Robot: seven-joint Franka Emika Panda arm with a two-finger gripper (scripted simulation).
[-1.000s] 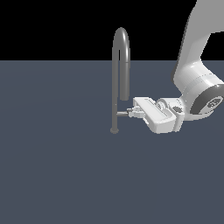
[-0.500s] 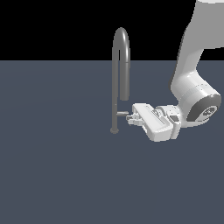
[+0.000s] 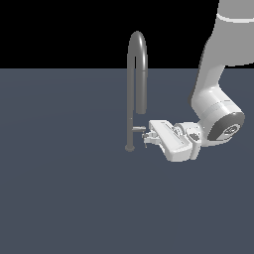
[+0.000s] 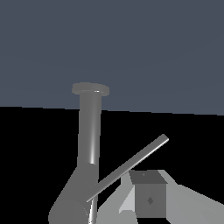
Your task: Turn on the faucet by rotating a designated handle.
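Gripper [image 3: 145,137] state cannot be told — its fingertips are seen just beside the handle [image 3: 138,129], a short bar jutting toward the exterior view's right low on the faucet [image 3: 137,74].

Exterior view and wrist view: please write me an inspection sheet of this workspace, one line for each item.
Surface: flat, plain dark blue-grey floor; no marks seen.
Faucet: tall grey pipe, upright on a small round base, narrow arch on top, thicker spout end hanging down on the exterior view's right.
Handle: short horizontal bar low on the pipe, pointing toward the arm.
Clutter: nothing seen.
Tool: at the free end of the handle, on the exterior view's right; the wrist view shows one finger next to the bar; contact and open or shut cannot be told.
Cables: nothing seen.
Surroundings: black background above the floor; white arm coming down from the upper right of the exterior view.
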